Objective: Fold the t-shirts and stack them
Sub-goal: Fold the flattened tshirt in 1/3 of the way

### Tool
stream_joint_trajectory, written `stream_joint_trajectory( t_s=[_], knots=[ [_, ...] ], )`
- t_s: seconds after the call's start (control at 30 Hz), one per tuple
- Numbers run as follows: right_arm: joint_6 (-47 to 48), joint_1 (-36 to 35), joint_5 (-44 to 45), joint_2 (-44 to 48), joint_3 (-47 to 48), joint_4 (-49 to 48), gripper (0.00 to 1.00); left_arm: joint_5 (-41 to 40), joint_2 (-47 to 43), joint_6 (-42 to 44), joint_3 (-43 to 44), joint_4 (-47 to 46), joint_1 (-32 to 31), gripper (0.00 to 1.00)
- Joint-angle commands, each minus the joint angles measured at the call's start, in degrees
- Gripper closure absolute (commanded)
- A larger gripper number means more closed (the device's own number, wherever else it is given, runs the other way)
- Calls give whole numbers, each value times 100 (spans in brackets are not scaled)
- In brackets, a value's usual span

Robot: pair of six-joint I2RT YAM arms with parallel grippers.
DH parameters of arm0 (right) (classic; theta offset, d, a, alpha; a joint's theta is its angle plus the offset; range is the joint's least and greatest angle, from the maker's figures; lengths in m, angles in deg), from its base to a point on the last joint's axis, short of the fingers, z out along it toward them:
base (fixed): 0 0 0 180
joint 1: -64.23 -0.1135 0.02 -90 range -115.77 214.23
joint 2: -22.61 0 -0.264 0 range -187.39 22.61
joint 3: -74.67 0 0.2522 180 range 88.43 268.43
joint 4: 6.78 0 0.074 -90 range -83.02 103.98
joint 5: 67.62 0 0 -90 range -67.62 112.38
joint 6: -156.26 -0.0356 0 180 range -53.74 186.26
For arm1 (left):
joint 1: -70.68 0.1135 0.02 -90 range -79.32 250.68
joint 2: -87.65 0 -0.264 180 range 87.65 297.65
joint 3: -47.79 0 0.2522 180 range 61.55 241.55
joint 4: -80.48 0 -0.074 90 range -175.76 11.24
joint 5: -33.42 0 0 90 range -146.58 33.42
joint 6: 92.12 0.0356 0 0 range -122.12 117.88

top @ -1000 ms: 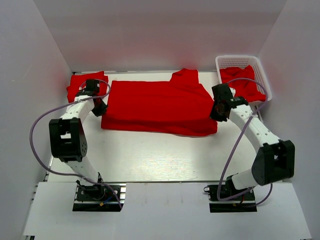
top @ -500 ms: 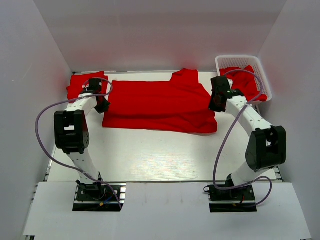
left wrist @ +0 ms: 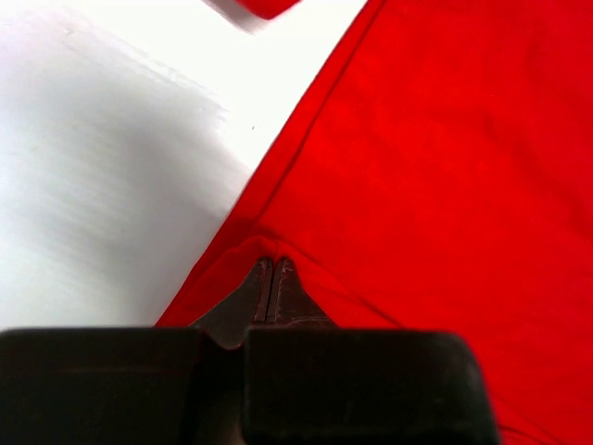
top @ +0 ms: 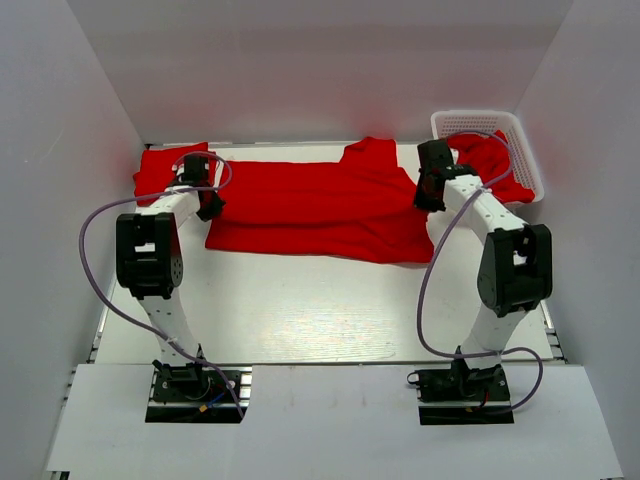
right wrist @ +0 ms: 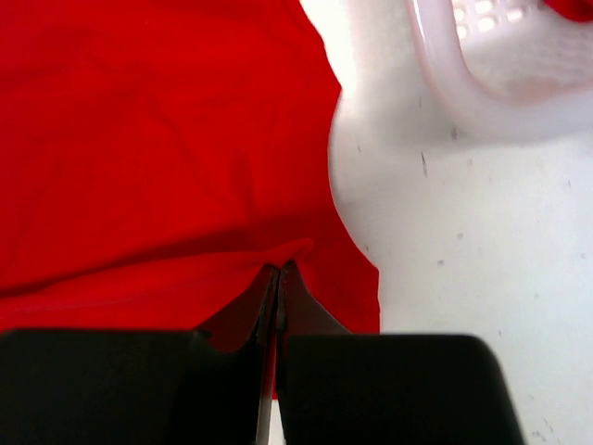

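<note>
A red t-shirt point(top: 320, 205) lies spread across the middle of the table, partly folded over itself. My left gripper point(top: 207, 206) is shut on its left edge; the left wrist view shows the fingertips point(left wrist: 272, 264) pinching a fold of the red cloth point(left wrist: 435, 167). My right gripper point(top: 428, 196) is shut on its right edge; the right wrist view shows the fingertips point(right wrist: 279, 271) pinching the cloth point(right wrist: 148, 139). A folded red t-shirt point(top: 160, 168) lies at the back left. Another red t-shirt point(top: 490, 162) sits in the basket.
A white lattice basket point(top: 480, 128) stands at the back right, close behind my right gripper; its rim shows in the right wrist view point(right wrist: 482, 102). White walls close in the table on the left, back and right. Purple cables loop off both arms.
Both grippers have moved toward the back of the table, carrying the held edges of the spread t-shirt with them. The shirt's visible front-to-back depth has shrunk.
</note>
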State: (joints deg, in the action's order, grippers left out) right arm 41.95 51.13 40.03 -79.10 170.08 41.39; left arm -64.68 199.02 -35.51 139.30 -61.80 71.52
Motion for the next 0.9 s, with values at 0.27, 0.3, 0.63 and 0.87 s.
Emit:
stream_joint_trajectory(
  t_s=[0.27,0.3,0.63,0.87],
  knots=[
    [595,98,-385,-1219,1430,-805,100,-280,113,219,388,-525,-84,92],
    [612,97,-411,-1394,1581,-735,98,-280,165,219,450,-446,-84,67],
    [1122,89,-771,-2204,2794,-374,54,-166,-150,446,504,-340,-137,0],
    [1192,80,-1123,-1607,2479,-242,10,168,-599,640,556,-340,-242,0]
  ],
)
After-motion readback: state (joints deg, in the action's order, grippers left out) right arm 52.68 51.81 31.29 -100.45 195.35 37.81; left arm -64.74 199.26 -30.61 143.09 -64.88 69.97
